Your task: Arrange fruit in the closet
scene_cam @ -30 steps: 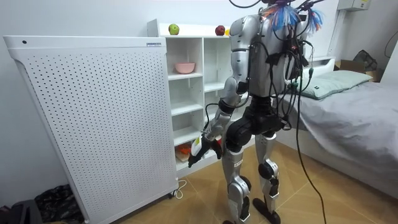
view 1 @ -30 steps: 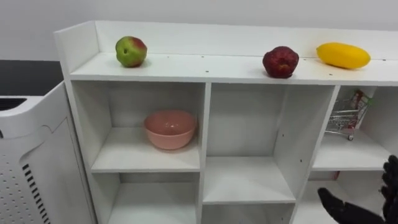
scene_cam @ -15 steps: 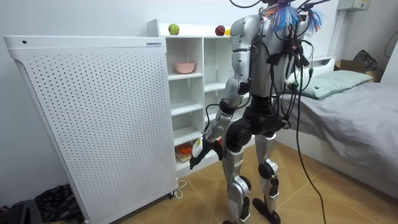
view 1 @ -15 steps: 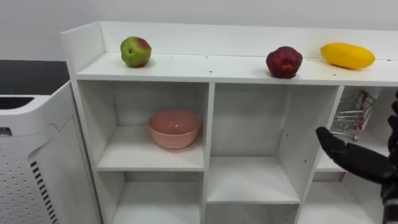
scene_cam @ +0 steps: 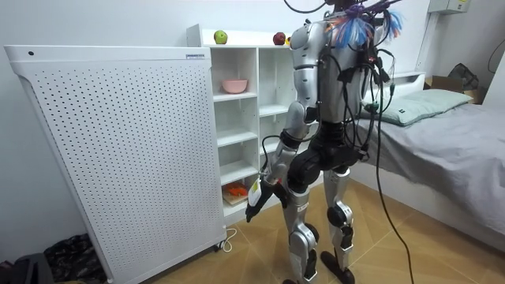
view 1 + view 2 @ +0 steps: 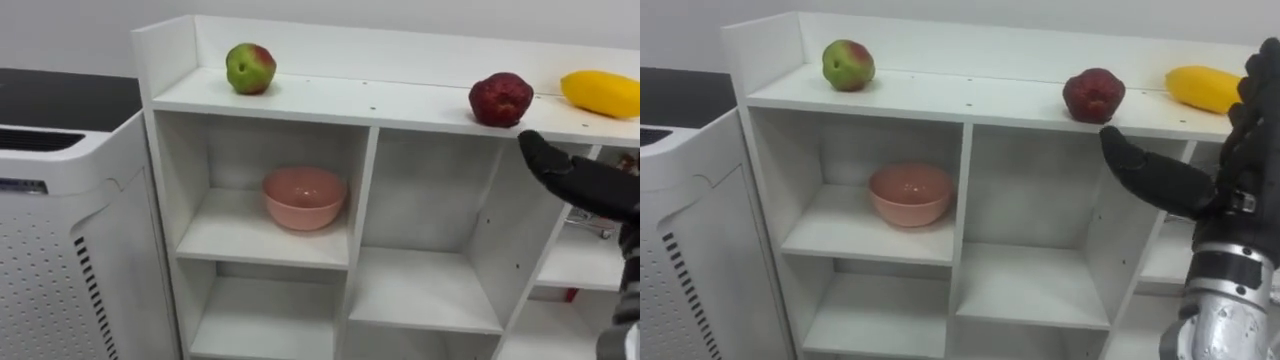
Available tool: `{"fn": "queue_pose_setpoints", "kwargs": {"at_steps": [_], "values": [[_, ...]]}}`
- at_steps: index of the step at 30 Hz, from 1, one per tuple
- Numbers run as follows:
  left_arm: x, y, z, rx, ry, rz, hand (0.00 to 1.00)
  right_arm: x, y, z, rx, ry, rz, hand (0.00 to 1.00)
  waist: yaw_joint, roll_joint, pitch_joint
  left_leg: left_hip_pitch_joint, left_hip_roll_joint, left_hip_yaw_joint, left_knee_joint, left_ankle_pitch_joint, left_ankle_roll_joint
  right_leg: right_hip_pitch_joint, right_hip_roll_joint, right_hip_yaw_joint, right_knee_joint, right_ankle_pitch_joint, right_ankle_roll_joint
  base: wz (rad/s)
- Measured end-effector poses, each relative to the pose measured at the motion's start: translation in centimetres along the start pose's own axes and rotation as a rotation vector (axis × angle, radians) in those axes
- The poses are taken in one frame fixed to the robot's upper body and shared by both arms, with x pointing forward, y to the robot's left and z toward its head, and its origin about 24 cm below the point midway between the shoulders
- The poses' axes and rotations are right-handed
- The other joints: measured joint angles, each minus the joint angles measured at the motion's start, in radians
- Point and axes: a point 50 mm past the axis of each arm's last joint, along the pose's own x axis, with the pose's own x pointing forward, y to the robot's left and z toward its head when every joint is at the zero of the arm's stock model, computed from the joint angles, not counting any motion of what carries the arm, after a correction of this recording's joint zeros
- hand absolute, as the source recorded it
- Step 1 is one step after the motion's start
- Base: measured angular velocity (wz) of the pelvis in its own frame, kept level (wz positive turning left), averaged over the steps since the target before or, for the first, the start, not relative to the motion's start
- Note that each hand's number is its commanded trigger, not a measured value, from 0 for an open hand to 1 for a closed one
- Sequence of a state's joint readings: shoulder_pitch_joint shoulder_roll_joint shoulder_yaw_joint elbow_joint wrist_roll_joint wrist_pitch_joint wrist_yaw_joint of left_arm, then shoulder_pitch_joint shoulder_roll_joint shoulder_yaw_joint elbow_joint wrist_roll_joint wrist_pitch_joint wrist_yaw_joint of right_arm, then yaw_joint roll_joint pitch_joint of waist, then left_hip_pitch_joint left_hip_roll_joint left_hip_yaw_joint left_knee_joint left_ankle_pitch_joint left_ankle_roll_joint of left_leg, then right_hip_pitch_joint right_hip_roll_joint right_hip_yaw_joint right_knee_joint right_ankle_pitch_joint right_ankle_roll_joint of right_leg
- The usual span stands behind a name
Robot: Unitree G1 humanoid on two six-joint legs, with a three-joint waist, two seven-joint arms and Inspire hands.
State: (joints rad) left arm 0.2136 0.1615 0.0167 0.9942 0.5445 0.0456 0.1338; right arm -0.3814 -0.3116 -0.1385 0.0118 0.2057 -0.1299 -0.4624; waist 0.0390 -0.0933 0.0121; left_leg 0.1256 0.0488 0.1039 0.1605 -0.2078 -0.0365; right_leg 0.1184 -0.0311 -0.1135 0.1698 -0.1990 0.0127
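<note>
On top of the white closet lie a green-red apple at the left, a dark red fruit and a yellow fruit at the right. A pink bowl sits in the upper left compartment. My right hand is raised in front of the closet, open, its thumb just below and right of the dark red fruit and apart from it. It holds nothing. My left hand hangs low beside my thigh in the room view, fingers relaxed and empty.
A tall white perforated panel stands against the closet's left side. Orange things lie in a low compartment. A bed is at the room view's right, behind me. I stand upright facing the closet.
My right hand has risen from the lower right corner to just under the top shelf by the dark red fruit. The eye view has shifted, so the closet sits further right.
</note>
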Motion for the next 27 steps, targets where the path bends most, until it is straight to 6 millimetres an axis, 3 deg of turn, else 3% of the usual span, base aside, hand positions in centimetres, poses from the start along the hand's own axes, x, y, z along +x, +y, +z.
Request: {"fn": "queue_pose_setpoints", "kwargs": {"at_steps": [8,15,27], "values": [[0.1,0.4,0.2,0.004,-0.013,-0.024,0.00,0.7,-0.4,0.0,-0.014,0.005,0.026,0.00,0.021,-0.004,-0.0041,-0.008,0.000,-0.006,0.008,0.000,0.000,-0.002,0.000,-0.006,0.001,0.001,-0.002,0.02],[0.2,0.7,0.4,0.013,-0.022,-0.027,0.00,2.6,0.0,-0.1,0.032,0.031,0.002,0.00,0.027,-0.012,-0.0102,-0.009,0.000,-0.027,0.015,0.000,0.000,0.009,0.000,-0.029,0.000,0.002,-0.003,0.08],[0.1,0.8,0.0,0.008,0.008,-0.025,0.00,2.7,-0.1,-1.2,0.113,0.110,0.016,0.00,0.047,-0.003,-0.0040,-0.015,0.000,-0.028,0.022,0.000,0.000,0.010,-0.002,-0.036,0.001,0.002,-0.004,0.00]]}}
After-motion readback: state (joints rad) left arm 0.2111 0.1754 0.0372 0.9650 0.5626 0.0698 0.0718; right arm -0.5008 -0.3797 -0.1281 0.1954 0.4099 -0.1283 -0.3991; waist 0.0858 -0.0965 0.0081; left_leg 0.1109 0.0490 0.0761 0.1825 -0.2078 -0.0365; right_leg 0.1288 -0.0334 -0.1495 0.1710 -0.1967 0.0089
